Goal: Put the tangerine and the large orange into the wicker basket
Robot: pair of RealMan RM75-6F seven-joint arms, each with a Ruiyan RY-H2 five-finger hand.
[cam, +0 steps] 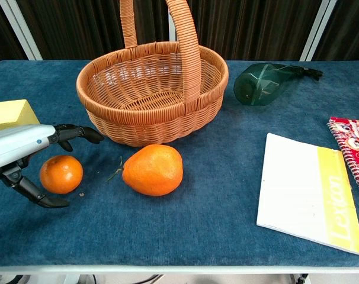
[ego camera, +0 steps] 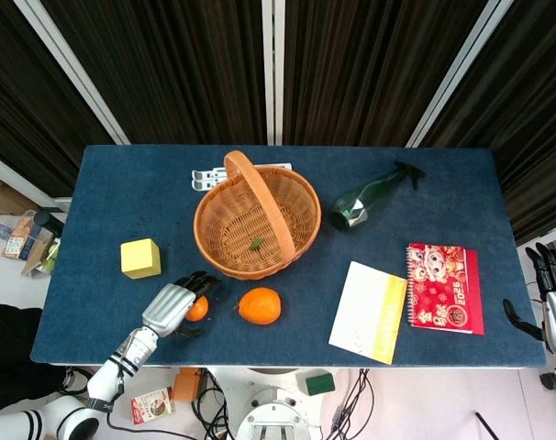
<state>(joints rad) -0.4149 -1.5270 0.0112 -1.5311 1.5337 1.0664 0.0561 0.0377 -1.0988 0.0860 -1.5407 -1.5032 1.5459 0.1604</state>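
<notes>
Desk [ego camera: 104, 316], blue-covered, contents listed left to right.

Yellow block [ego camera: 140, 258]: near the left edge, clear of the fruit.

Left hand [ego camera: 174, 306]: fingers apart, cupped around the tangerine [cam: 61, 174], dark fingertips [cam: 90, 135] above it and thumb below; contact cannot be confirmed, and the fruit sits on the desk, unlifted.

Large orange [cam: 153, 170]: on the desk just right of the tangerine, in front of the wicker basket [ego camera: 214, 220], untouched.

Wicker basket: upright, handle arched over it, holding no fruit; only a small green scrap on its floor.

Green glass bottle [ego camera: 361, 203]: lying on its side, right of the basket.

White-and-yellow notepad [ego camera: 370, 312], red spiral notebook [ego camera: 445, 287]: flat, toward the right.

Right hand [ego camera: 553, 302]: off the desk's right edge, fingers spread, holding nothing.

Progress: neither fruit is in; both placements remain, and the tangerine grasp looks like the step in hand.

View notes: the head view alone shows the right hand, the basket floor and a white object [ego camera: 214, 176] behind the basket; the chest view shows more clearly the gap around the tangerine and the orange's stem.
</notes>
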